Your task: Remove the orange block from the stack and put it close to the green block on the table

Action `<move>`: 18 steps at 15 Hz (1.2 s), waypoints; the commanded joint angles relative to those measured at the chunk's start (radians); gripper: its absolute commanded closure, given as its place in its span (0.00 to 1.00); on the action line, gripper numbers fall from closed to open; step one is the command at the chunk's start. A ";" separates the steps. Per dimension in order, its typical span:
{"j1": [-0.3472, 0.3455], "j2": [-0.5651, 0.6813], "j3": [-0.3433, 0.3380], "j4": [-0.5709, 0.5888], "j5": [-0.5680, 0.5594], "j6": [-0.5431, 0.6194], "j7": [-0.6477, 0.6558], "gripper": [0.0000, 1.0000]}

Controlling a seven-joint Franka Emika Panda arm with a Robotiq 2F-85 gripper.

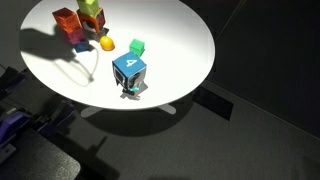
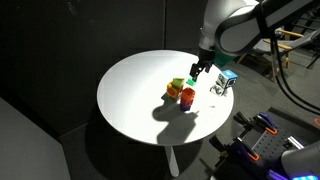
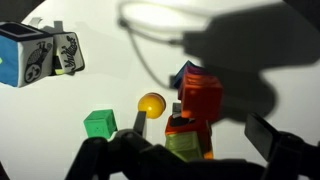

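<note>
The orange block (image 3: 200, 95) tops the stack, with a blue piece (image 3: 185, 72) at its base; it also shows in an exterior view (image 1: 66, 17). The pile topped by a yellow-green block (image 3: 183, 146) stands just in front of it in the wrist view. The green block (image 3: 99, 123) lies alone on the white table (image 1: 180, 40), also seen in an exterior view (image 1: 137, 46). My gripper (image 3: 204, 128) is open and empty, hovering above the two piles with a finger on each side of them; it also shows in an exterior view (image 2: 203, 69).
A yellow-orange ball (image 3: 151, 103) lies between the green block and the piles. A large blue numbered cube (image 3: 22, 57) stands beyond the green block, near the table's edge (image 1: 128, 70). The arm's shadow falls across the piles.
</note>
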 commanded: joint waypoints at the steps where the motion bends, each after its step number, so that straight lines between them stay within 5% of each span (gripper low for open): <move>1: 0.015 0.061 -0.017 0.012 0.053 0.075 -0.028 0.00; 18: 0.060 0.236 -0.044 0.103 0.122 0.132 0.027 0.00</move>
